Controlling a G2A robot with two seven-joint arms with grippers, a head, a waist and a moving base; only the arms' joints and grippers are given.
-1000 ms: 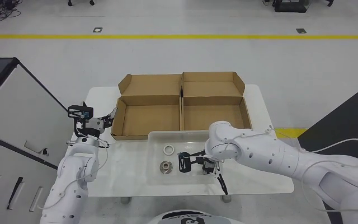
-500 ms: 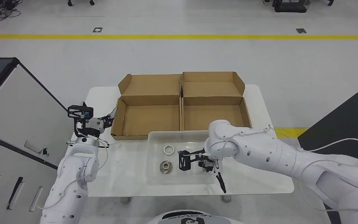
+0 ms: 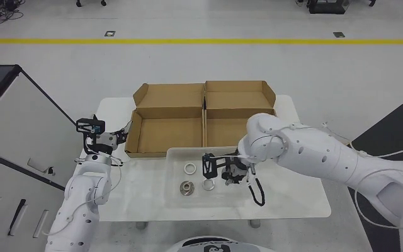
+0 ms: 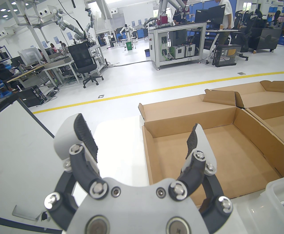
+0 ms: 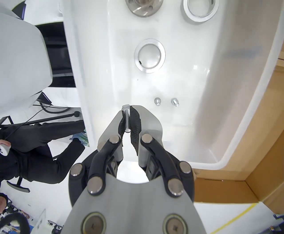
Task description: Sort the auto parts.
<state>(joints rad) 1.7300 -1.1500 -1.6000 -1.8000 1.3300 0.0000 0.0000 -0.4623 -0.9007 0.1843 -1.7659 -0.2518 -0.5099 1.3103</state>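
Your right pincer [image 5: 128, 112] is pinching a small silver bolt [image 5: 126, 120]. Its threaded shaft lies along the black ribbed pads and its head pokes out just past the tips. The bolt hangs in the air above the floor of the white plastic tray [image 5: 190, 73], touching nothing but the pads.

Under it in the tray lie two short bolts [image 5: 157, 101], bright metal, close together but apart. Beyond them sits a wide metal ring [image 5: 149, 55]. Farther off are a flanged hub [image 5: 144, 6] (round, with small holes in its rim) and, beside it, a second ring [image 5: 200, 10].

From above, the tray sits at the middle of the near edge of the white tabletop [image 3: 289, 189]. Just behind it, along the far edge, the left cardboard box [image 3: 167, 135] and the right cardboard box [image 3: 239, 132] stand side by side, touching, both open with flaps raised.

Your left pincer [image 4: 142, 135] is spread wide and holds nothing. It hovers at the tabletop's left edge, just beside the left cardboard box.

The room has a pale glossy floor with a yellow line [image 3: 201, 41] running past the tabletop's far edge. The left wrist view shows a black office chair [image 4: 85, 64], desks and a metal equipment rack [image 4: 177, 47] farther back.
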